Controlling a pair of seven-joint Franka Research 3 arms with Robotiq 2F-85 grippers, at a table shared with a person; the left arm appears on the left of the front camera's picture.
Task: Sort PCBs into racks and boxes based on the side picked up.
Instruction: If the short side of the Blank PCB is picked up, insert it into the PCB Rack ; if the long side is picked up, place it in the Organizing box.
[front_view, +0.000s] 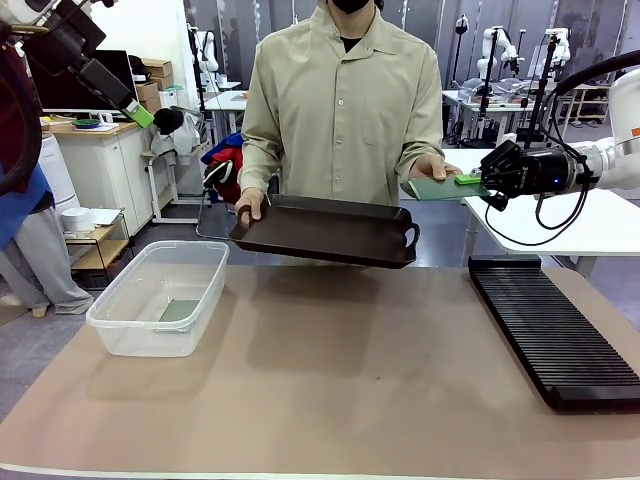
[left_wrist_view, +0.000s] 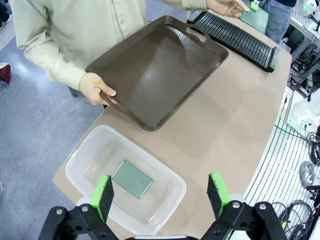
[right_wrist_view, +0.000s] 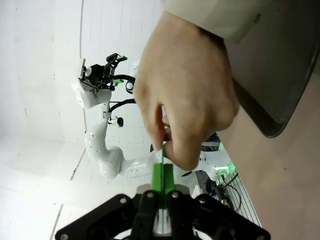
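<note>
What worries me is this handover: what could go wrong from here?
1. The right gripper is shut on the edge of the board while the person's hand grips it too; pulling away before the hand lets go may bend the board or tear it loose.
2. The person's fingers sit right by the green pads and could get pinched.

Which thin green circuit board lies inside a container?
The thin green circuit board lying flat in the clear plastic tub; the other board is held aloft by the person's hand and the right arm's fingers.
</note>
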